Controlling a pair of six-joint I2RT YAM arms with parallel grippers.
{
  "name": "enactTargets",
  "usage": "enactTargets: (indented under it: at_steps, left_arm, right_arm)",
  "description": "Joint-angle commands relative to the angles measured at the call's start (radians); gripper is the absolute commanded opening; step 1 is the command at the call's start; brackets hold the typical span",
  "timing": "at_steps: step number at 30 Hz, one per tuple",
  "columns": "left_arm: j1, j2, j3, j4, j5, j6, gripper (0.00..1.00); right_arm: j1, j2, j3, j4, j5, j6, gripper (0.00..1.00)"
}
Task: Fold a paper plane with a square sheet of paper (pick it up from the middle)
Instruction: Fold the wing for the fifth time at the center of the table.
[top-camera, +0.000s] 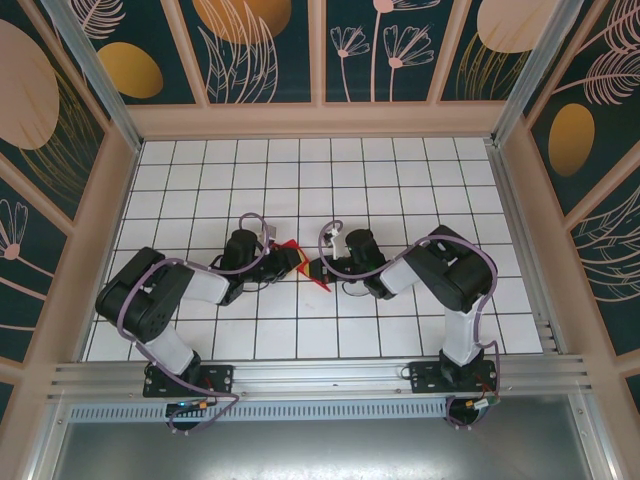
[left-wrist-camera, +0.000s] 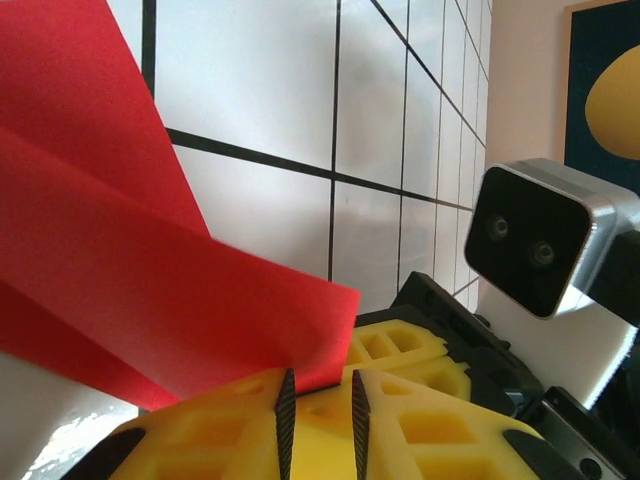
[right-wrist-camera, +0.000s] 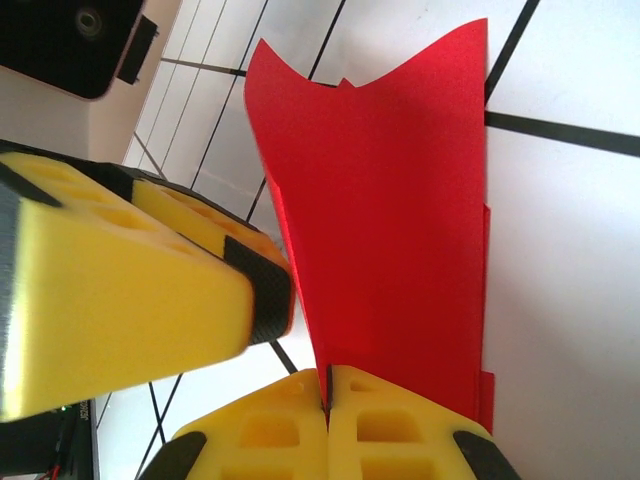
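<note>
One folded sheet of red paper (right-wrist-camera: 400, 200) is held up at about the middle of the white gridded table (top-camera: 400, 180), between the two grippers. The right gripper (right-wrist-camera: 328, 398) is clamped tight on one edge of it, with no gap showing between its jaws. The left gripper (left-wrist-camera: 320, 405), just to the left, has its jaws a narrow slit apart with a corner of the paper at their tips. Whether that corner reaches in between them is hard to tell. Count: one paper, two grippers, two arms.
</note>
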Motion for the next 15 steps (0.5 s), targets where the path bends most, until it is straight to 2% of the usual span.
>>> enactTargets:
  at_steps: [1, 15]
  left_arm:
    - [-0.005, 0.028, 0.018, 0.03, -0.013, 0.028, 0.25]
    - [-0.005, 0.065, 0.046, 0.003, -0.044, 0.03, 0.22]
  right_arm:
    - [-0.006, 0.012, 0.033, -0.022, -0.015, -0.016, 0.0]
    - [-0.006, -0.046, 0.068, -0.197, 0.012, -0.116, 0.2]
